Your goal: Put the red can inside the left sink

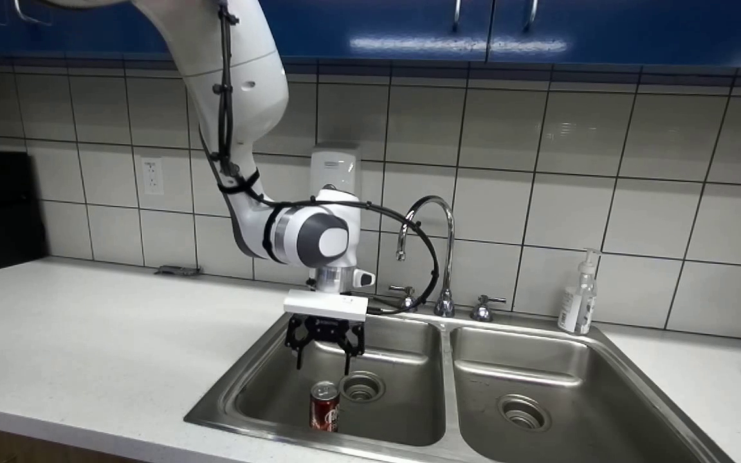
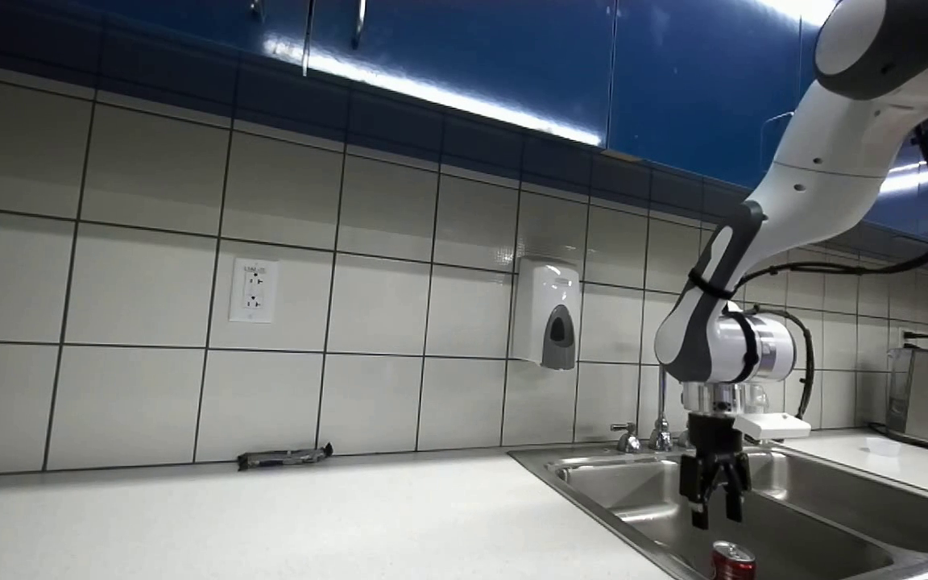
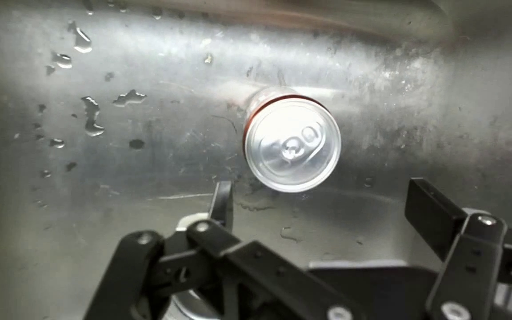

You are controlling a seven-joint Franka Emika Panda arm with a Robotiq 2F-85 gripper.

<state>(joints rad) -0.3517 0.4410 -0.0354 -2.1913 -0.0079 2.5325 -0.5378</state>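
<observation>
In an exterior view, we see the small red silvery-topped drink can [image 1: 324, 410] standing upright inside the left-hand rectangular stainless-steel basin [image 1: 409, 405], lower centre of the frame; higher up, the black two-fingered claw [image 1: 323, 371] hangs spread wide.

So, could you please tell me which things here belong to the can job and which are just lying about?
For the job:
left sink
can, upright in that sink
hand, open, apart from the can

Just around:
bottle
dark wrapper-like item
dispenser
</observation>
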